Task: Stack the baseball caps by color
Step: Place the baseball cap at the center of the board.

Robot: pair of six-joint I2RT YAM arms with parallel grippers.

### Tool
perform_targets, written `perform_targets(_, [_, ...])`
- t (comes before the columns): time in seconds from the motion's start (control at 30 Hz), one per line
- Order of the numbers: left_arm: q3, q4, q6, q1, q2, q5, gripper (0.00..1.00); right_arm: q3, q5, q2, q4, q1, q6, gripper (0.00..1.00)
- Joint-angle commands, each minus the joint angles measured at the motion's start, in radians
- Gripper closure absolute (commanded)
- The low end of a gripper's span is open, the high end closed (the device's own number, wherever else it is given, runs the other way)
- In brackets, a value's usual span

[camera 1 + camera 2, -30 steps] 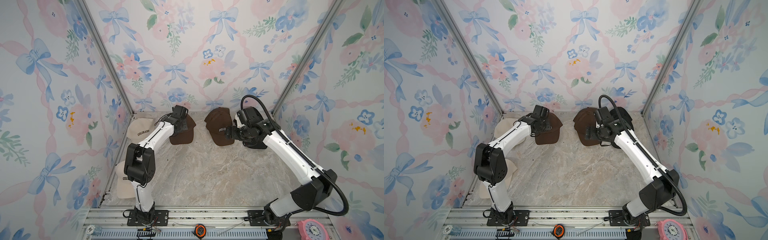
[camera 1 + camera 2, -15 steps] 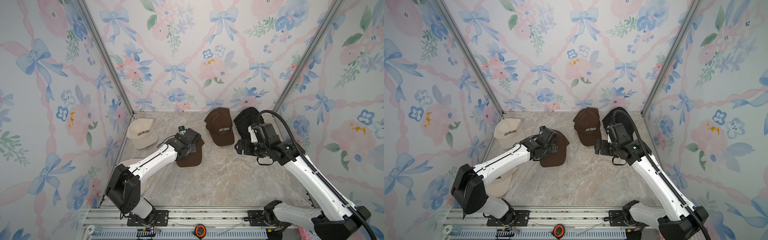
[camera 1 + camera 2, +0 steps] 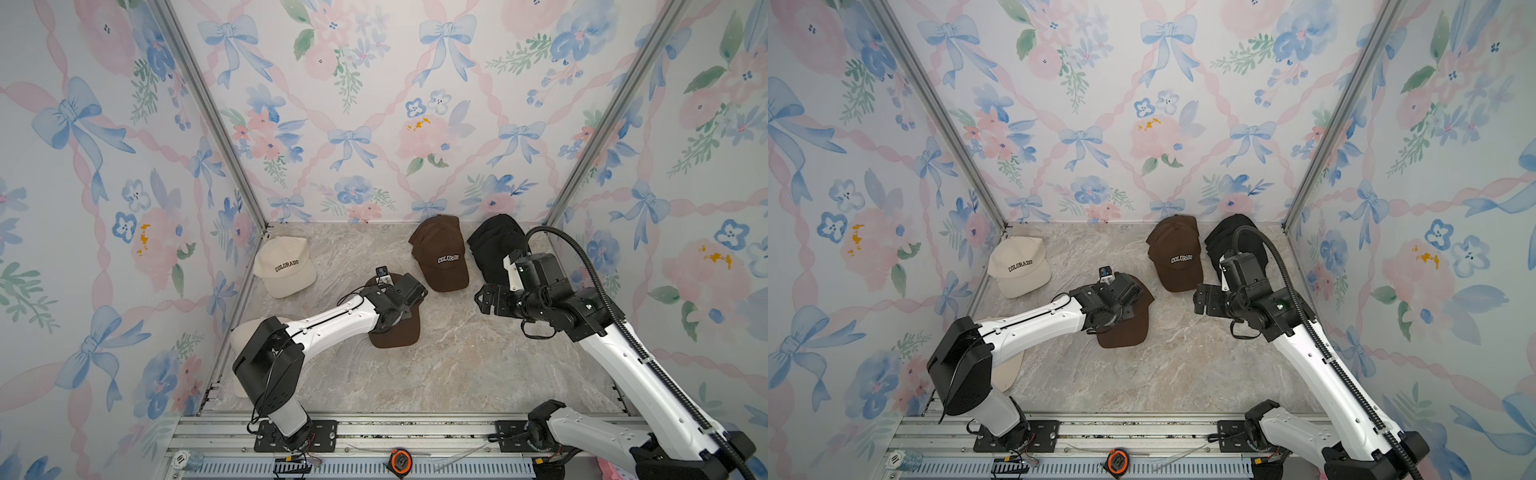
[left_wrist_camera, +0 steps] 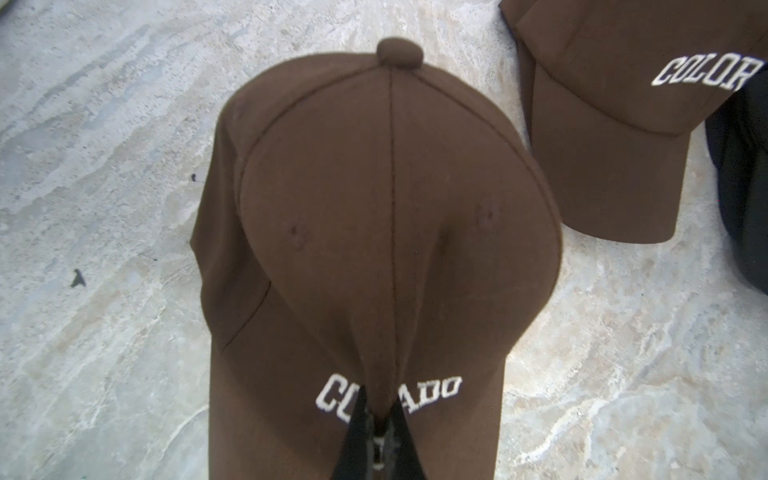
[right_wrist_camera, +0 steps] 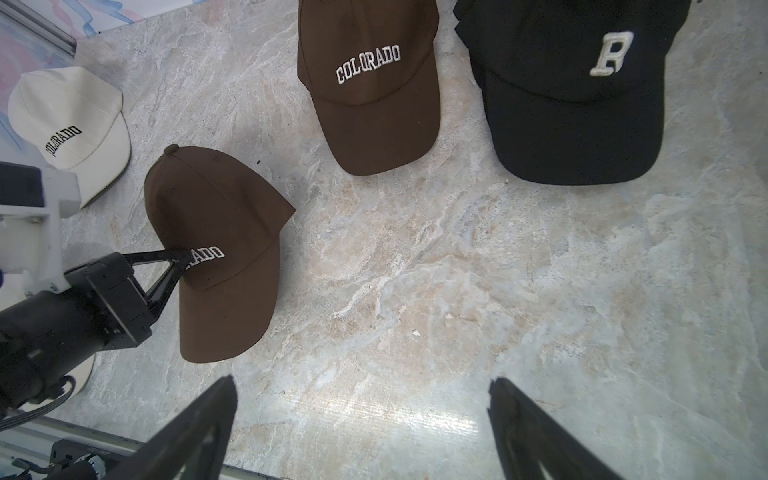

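Observation:
My left gripper (image 4: 380, 409) is shut, pinching the front of a brown "COLORADO" cap (image 3: 395, 330) at its lettering, near the middle of the table. The pinch also shows in the right wrist view, on that held cap (image 5: 216, 249). A second brown cap (image 3: 442, 259) lies at the back, with a black "R" cap (image 5: 573, 95) right beside it. A cream cap (image 3: 284, 266) sits at the back left, and another cream cap (image 3: 1007, 370) lies partly under the left arm. My right gripper (image 5: 361, 380) hangs open and empty over bare table, in front of the black cap.
The marble tabletop (image 3: 457, 374) is boxed in by floral walls on three sides. Along the front rail lie an orange tape measure (image 3: 401, 459) and a small roll (image 3: 183, 459). The right arm's black cable (image 3: 582, 257) arcs over the black cap.
The left arm has dragged the brown cap from the back wall toward the middle of the table. The right gripper has pulled back from the other brown cap, which stays at the back.

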Motion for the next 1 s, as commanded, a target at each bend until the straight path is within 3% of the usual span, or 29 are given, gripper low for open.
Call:
perform_targets(0.0, [0.042,0.021,-0.007,-0.007,0.042,-0.024,1.00,-0.022,0.016,-0.020,-0.036,0.001,-0.005,0.04])
perform_targets(0.23, [0.110,0.034,0.033,-0.007,0.133,0.018,0.97,-0.026,0.016,-0.021,-0.042,-0.017,-0.005,0.04])
perform_targets(0.4, [0.144,0.032,0.076,-0.007,0.156,0.032,0.62,-0.015,0.021,-0.010,-0.039,-0.027,-0.006,0.04])
perform_targets(0.5, [0.157,0.031,0.102,-0.007,0.151,0.032,0.50,-0.007,0.021,0.006,-0.034,-0.030,-0.001,0.04])
perform_targets(0.73, [0.154,0.027,0.166,0.021,0.080,0.045,0.49,0.013,0.026,0.057,-0.003,-0.015,0.026,0.04])
perform_targets(0.87, [0.085,0.024,0.183,0.079,-0.035,0.047,0.40,0.049,0.073,0.116,-0.003,0.046,0.045,0.04])
perform_targets(0.97, [0.024,0.024,0.213,0.136,-0.135,0.042,0.40,0.082,0.098,0.167,0.008,0.094,0.063,0.04])
